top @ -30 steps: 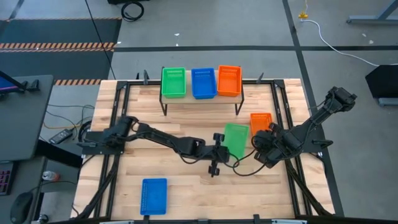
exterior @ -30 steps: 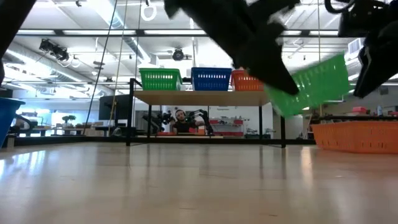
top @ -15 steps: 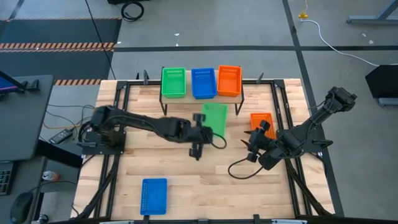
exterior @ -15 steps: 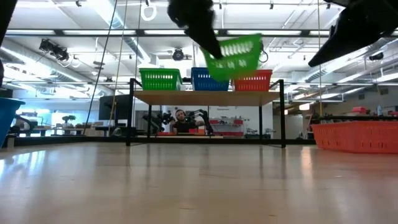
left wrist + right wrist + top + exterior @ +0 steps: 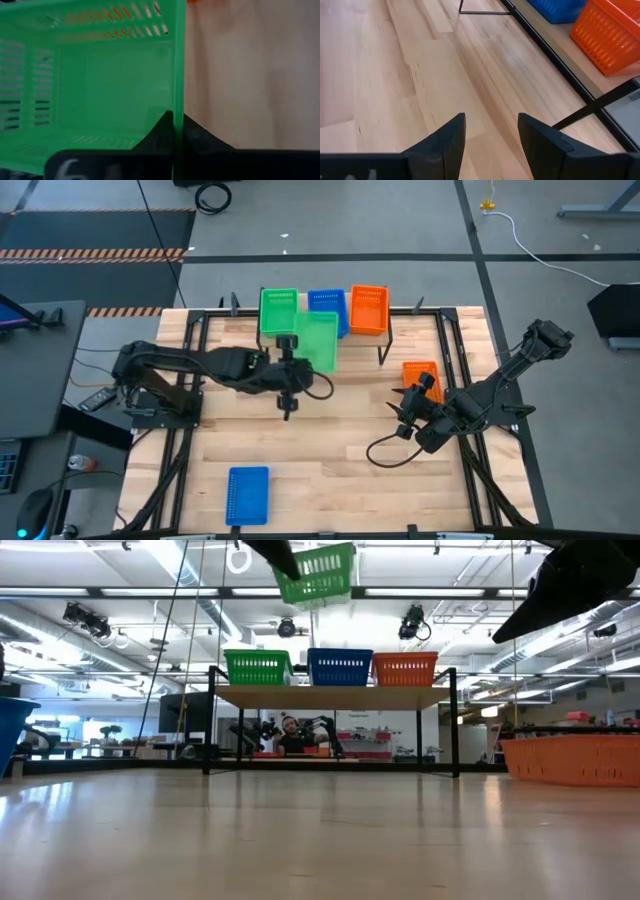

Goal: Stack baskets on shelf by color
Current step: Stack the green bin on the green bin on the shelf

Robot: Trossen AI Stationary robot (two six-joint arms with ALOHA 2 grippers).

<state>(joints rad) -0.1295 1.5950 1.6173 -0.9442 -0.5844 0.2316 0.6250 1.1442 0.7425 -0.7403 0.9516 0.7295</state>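
Though not yet set down, swung left across the table within the last second: carried green basket [image 5: 318, 340], from low beside the right arm to high over the front edge of the shelf [image 5: 358, 341]. Now hanging well above the row of baskets in the low view, roughly over the gap between the shelved green basket [image 5: 279, 312] and the shelved blue basket [image 5: 326, 301], tilted a little. Pinched by the left gripper [image 5: 173, 131] on one rim wall, fingers closed tight either side of the thin plastic; nothing else held. Right gripper [image 5: 490, 127], close beside the carried basket a second ago, now drawn back and parked near the orange basket [image 5: 420, 373] on the table, fingers part open, empty. Shelved orange basket [image 5: 368, 310] untouched; loose blue basket [image 5: 247, 494] unmoved at the near edge of the table.

Meaning for the task, as a judgement: carry nearly done, placing step next. Calls for a shift toward the shelved green one, levelling, then lowering to nest inside it. Risk: gripped by one wall only, so likely to swing, catch a rim on the way down, or land astride green and blue. After that, the orange and blue ones on the table still to go
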